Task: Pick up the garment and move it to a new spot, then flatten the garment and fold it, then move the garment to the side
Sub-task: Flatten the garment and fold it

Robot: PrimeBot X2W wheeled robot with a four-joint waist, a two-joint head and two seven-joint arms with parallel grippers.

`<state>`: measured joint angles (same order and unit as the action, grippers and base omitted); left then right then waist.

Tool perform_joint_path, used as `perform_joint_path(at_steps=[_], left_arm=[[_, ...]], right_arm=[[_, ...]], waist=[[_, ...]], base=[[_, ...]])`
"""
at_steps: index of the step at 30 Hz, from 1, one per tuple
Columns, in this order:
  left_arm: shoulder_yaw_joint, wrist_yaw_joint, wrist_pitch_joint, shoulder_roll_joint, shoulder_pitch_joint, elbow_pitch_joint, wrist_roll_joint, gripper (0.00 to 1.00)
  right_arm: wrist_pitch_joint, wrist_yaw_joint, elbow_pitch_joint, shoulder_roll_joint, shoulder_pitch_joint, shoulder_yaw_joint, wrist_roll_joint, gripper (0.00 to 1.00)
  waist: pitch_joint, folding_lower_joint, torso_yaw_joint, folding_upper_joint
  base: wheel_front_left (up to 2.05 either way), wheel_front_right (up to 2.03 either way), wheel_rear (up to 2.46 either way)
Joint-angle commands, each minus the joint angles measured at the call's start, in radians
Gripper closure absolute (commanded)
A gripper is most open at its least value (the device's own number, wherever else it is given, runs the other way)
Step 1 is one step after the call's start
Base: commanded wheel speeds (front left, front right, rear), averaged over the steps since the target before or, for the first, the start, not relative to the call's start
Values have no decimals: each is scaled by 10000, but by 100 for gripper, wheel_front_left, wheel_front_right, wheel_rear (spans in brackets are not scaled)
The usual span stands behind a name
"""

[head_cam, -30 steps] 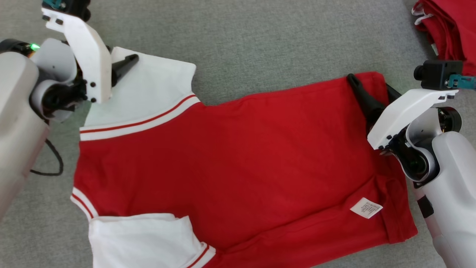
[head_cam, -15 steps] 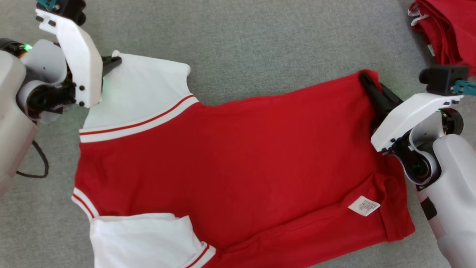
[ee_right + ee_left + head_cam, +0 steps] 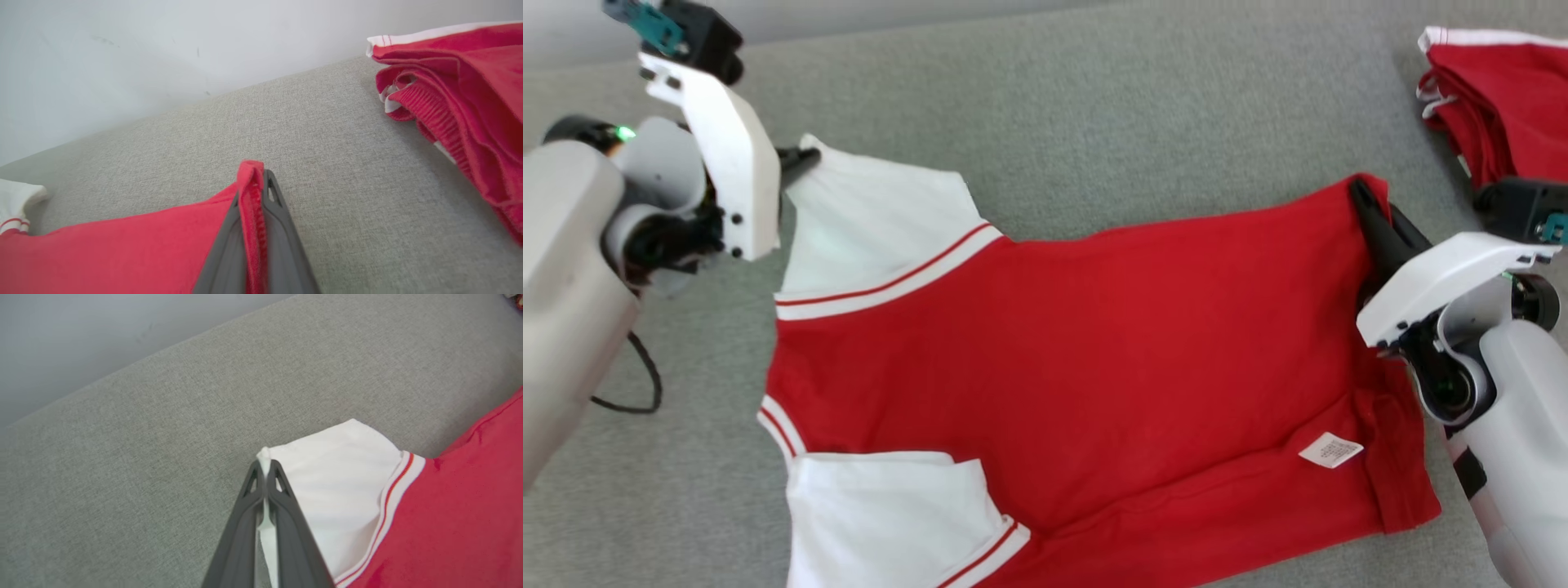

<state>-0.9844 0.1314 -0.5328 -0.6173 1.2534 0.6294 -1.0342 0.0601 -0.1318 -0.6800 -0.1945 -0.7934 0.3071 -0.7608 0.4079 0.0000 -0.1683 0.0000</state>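
In the head view the red fabric jersey with white sleeves [image 3: 1078, 343] lies spread on the grey woven surface [image 3: 1135, 98], long axis side to side. Its sleeves point toward the left gripper [image 3: 799, 158] and its hem toward the right gripper [image 3: 1364, 196], with a white care label [image 3: 1330, 450] near the hem. The left wrist view shows the fingers clamped on a white sleeve corner. The right wrist view shows the fingers pinching the red hem corner — a heap of red clothes [image 3: 457, 102] lies to their right.
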Motion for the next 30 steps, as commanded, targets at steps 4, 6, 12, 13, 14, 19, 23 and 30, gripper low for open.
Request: perform_joint_path(at_steps=[4,6,12,13,14,19,23,30], left_arm=[[-216,-19,-115,-172,-316,-355,-345,100],[-364,-19,-269,-263,-433,-565,-512,100],[-824,-19,-1008,-585,-848,-1469,-1089,100],[-887,-19,-1155,-656,-936,-1647,-1219,100],[-961,-19,-1315,-742,-1003,-1835,-1349,100],[-1298,-19,-2411,-1192,-1302,-2671,-1894,100],[-1428,-92,-3273,-1538,-1584,-3506,-2465,100],[-1622,-522,-4382,-2108,-2102,-5164,-3439,100]], right_arm=[[-254,27,-78,-306,382,99,-208,100],[-286,27,-136,-467,567,217,-260,100],[-290,27,-351,-882,980,537,-551,100],[-262,27,-384,-915,1045,602,-627,100],[-230,27,-411,-963,1098,664,-706,100],[-204,27,-485,-1249,1318,990,-969,100],[-168,27,-526,-1439,1480,1301,-1193,100],[85,27,-434,-1895,1710,2002,-1664,100]], waist=[[-636,0,318,0],[-881,0,422,0],[-1590,0,714,0],[-1692,0,754,0],[-1788,0,794,0],[-2178,0,952,0],[-2401,0,1014,0],[-2629,0,1018,0]], base=[[0,0,0],[0,0,0],[0,0,0],[0,0,0],[0,0,0],[0,0,0],[0,0,0],[0,0,0]])
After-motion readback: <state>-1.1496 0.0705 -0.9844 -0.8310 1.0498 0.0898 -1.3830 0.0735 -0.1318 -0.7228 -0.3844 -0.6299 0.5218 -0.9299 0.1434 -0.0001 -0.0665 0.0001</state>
